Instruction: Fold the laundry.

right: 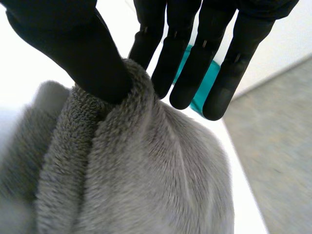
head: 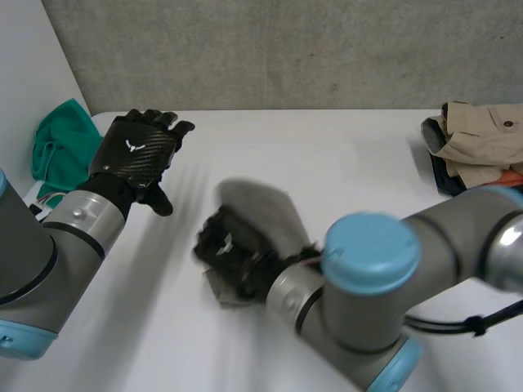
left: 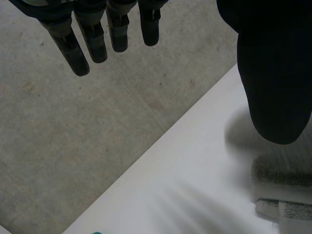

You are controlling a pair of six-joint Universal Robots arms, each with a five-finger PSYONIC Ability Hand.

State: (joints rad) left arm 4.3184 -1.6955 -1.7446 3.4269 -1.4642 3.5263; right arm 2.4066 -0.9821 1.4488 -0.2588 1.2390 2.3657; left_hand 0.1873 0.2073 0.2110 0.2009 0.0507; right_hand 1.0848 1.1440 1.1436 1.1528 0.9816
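A grey fluffy towel (head: 255, 204) lies bunched in the middle of the white table (head: 343, 155). My right hand (head: 229, 249) is on it. In the right wrist view its thumb (right: 78, 44) and fingers (right: 168, 53) pinch a raised fold of the grey towel (right: 146, 180). My left hand (head: 135, 151) hovers over the far left of the table, apart from the towel, fingers straight and holding nothing. In the left wrist view the fingers (left: 97, 39) are spread, and a folded edge of the towel (left: 282, 180) lies beyond the thumb.
A green cloth (head: 61, 143) lies at the table's far left edge, also beyond my right fingertips (right: 204, 83). A pile of beige and dark clothes (head: 482, 139) sits at the far right. Grey floor (left: 73, 146) lies past the table's edge.
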